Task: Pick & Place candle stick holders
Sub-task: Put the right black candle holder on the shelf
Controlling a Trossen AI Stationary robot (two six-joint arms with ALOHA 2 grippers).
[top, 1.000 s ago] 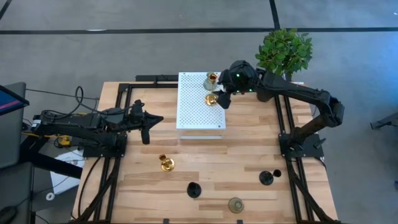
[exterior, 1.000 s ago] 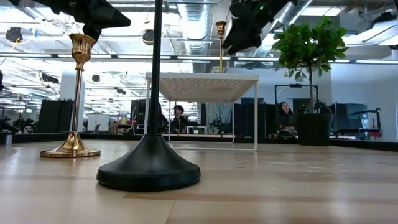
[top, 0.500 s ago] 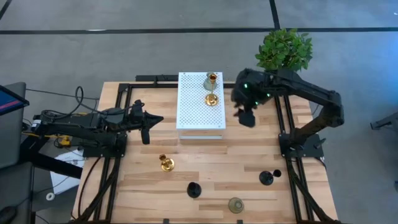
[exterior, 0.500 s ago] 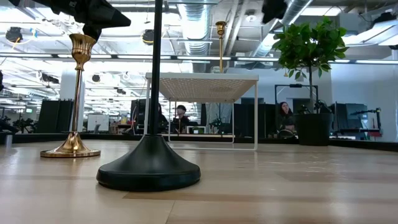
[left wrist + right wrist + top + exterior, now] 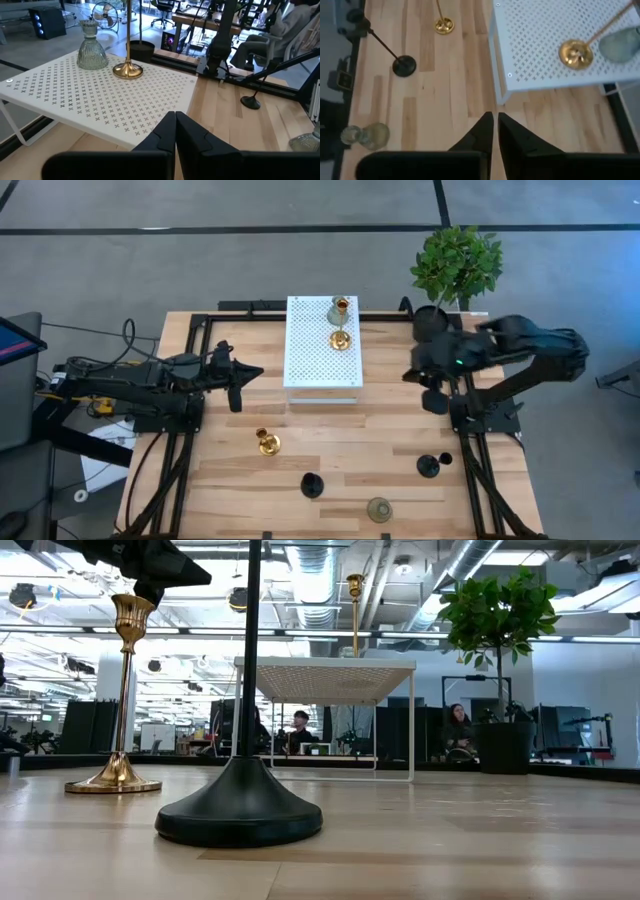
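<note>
A white perforated stand [image 5: 320,355] at the table's far middle carries a grey-green candle stick holder [image 5: 338,307] and a gold one [image 5: 340,338], each upright on its round base. On the wood stand a gold holder [image 5: 267,442], two black ones [image 5: 312,484] [image 5: 428,466] and a grey-green one [image 5: 378,508]. My right gripper [image 5: 434,400] hangs shut and empty over the table's right side, right of the stand. My left gripper [image 5: 234,398] is shut and empty, left of the stand.
A potted green plant [image 5: 456,265] stands at the far right corner. Black frame rails [image 5: 462,420] run along the table's left and right sides. Bare wood lies between the stand and the holders near the front edge. People sit in the room beyond [image 5: 300,730].
My right gripper has drawn away from the gold holder on the stand, going toward the table's right edge and a little toward the near edge. The gold holder stays upright on the stand.
</note>
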